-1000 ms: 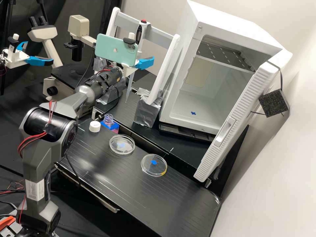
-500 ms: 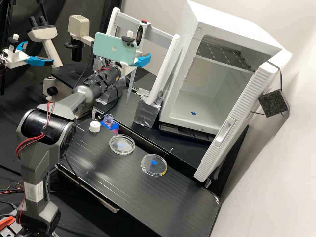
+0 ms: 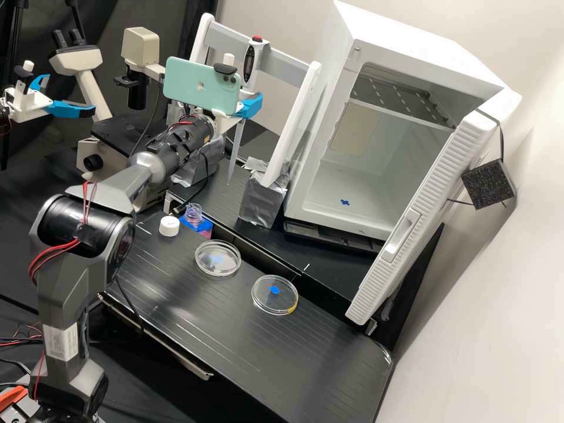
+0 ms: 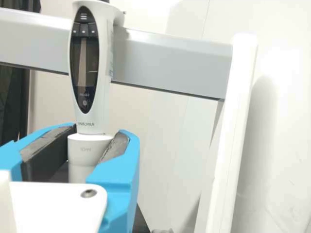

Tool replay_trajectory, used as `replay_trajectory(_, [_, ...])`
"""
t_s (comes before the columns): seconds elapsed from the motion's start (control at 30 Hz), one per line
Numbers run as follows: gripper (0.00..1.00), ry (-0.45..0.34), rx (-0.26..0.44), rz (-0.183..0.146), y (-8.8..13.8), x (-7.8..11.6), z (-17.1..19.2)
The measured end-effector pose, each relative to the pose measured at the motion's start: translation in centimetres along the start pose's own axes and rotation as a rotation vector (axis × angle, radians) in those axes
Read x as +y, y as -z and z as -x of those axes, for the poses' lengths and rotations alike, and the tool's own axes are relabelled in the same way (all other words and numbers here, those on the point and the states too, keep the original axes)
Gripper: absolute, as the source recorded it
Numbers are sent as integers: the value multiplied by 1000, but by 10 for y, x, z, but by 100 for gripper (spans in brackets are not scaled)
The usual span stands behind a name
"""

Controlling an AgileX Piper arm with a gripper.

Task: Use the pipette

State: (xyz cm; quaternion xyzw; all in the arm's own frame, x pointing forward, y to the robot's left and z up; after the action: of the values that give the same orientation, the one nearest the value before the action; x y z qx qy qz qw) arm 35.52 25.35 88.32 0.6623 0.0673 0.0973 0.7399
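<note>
Black bench [image 3: 235, 341], rack [image 3: 298, 117] behind pipette [image 3: 251, 64], apparently lidded dishes [image 3: 218, 258]

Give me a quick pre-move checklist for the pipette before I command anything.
1. Pincer around the pipette's lower collar: ok.
2. Grip firm enough to lift: cannot tell.
3. Pipette upright at the rack's crossbar: ok.
4. Pipette tip fitted: ok.
5. Bottle uncapped, white cap beside it: ok.
6. Lids off both Petri dishes: cannot tell.
</note>
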Motion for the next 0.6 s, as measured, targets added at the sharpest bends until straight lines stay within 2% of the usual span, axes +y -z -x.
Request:
replay_trajectory(0.07, [0,1,1,12,0,0,0])
replay_trajectory(0.23, [0,1,-6,-2,0,0,0])
replay_trajectory(0.6, [0,14,-5,-4,5,1,2])
